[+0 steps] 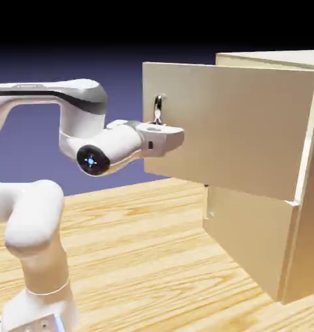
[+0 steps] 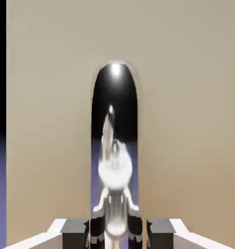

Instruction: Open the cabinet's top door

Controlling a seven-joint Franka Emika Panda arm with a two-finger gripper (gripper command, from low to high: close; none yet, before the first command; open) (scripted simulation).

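1 wooden table (image 1: 130, 259) bears 1 cabinet (image 1: 310, 249) and 1 robot (image 1: 39, 301).

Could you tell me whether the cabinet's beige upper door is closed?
No, the beige upper door stands swung out from the cabinet.

In the exterior view, a plain backdrop (image 1: 130, 65) fills the space behind everything: black along the top of the frame, turning to deep blue below that, then a muted blue-violet lower down at the left and middle. Across the lower part lies a pale wooden tabletop (image 1: 140, 259), yellow-tan, with wavy, streaky grain and some darker orange patches. Its far edge slants gently upward from the left toward the middle right. The light is bright on the wood, nearly washing it out in places toward the bottom. In the hand view, the backdrop shows as a narrow strip down the left edge, black above and blue-violet at the lower left.
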